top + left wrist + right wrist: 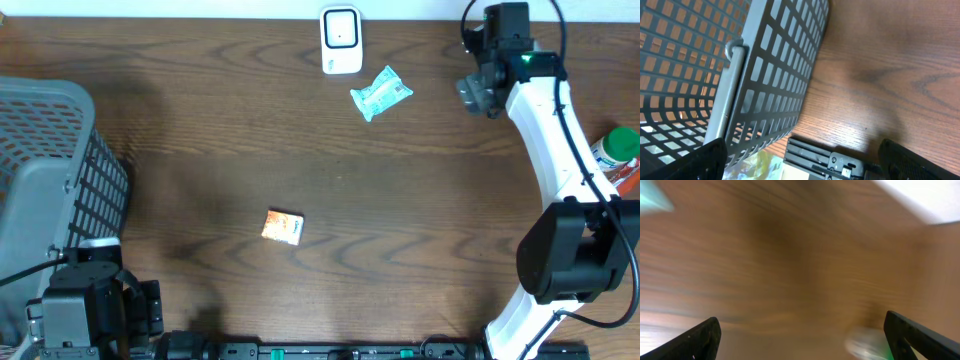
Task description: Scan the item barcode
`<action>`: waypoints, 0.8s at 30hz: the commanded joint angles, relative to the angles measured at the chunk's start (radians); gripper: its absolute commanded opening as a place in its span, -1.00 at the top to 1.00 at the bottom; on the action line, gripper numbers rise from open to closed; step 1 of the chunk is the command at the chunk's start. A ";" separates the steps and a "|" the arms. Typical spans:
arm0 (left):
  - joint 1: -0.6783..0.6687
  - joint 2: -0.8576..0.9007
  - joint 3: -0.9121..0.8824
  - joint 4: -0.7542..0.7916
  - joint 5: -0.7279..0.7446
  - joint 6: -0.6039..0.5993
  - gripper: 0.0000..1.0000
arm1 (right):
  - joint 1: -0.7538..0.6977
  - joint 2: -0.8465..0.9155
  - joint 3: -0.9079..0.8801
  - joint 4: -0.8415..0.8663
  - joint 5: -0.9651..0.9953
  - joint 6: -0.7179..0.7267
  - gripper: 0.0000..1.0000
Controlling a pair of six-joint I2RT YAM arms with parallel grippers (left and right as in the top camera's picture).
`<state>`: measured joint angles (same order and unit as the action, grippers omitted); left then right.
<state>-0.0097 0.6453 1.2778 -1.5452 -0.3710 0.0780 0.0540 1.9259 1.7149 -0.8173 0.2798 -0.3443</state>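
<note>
A white barcode scanner point(340, 40) stands at the table's far edge. A teal packet point(381, 93) lies just in front of it to the right, and it shows as a blurred teal corner point(652, 197) in the right wrist view. A small orange packet point(283, 227) lies near the table's middle. My right gripper point(479, 95) hovers to the right of the teal packet, jaws wide open point(805, 342) and nothing between them. My left gripper point(805, 167) is at the near left corner by the basket, open and holding nothing.
A grey mesh basket point(50, 160) fills the left side, and its wall point(770, 75) is close to the left fingers. A green-capped bottle point(617, 148) stands at the right edge, blurred point(867, 342) in the right wrist view. A black rail point(825, 157) runs along the near table edge.
</note>
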 commanded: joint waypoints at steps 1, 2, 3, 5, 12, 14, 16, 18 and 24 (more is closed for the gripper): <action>-0.004 -0.002 0.002 -0.002 -0.003 -0.005 -0.93 | 0.035 -0.009 -0.013 -0.004 -0.387 0.323 -0.99; -0.004 -0.002 0.002 -0.002 -0.003 -0.005 -0.93 | 0.062 -0.008 -0.019 -0.005 -0.344 0.350 -0.99; -0.004 -0.002 0.002 -0.002 -0.003 -0.005 -0.93 | 0.085 -0.008 -0.023 -0.005 -0.303 0.362 -0.99; -0.004 -0.002 0.002 -0.002 -0.003 -0.005 -0.93 | 0.145 -0.007 -0.028 -0.005 -0.196 0.389 -0.98; -0.004 -0.002 0.002 -0.002 -0.003 -0.005 -0.93 | 0.336 0.129 -0.030 0.069 -0.016 0.566 -0.94; -0.004 -0.002 0.002 -0.002 -0.003 -0.005 -0.93 | 0.343 0.180 -0.030 0.127 -0.017 0.608 -0.55; -0.004 -0.002 0.002 -0.002 -0.003 -0.005 -0.93 | 0.347 0.222 -0.030 0.183 -0.019 0.621 -0.45; -0.004 -0.002 0.002 -0.002 -0.003 -0.005 -0.93 | 0.359 0.262 -0.030 0.230 -0.017 0.619 -0.98; -0.004 -0.002 0.002 -0.002 -0.003 -0.005 -0.93 | 0.439 0.335 -0.030 0.340 0.185 0.537 -0.99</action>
<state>-0.0097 0.6453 1.2778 -1.5452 -0.3714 0.0780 0.4393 2.2322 1.6852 -0.5224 0.3210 0.2314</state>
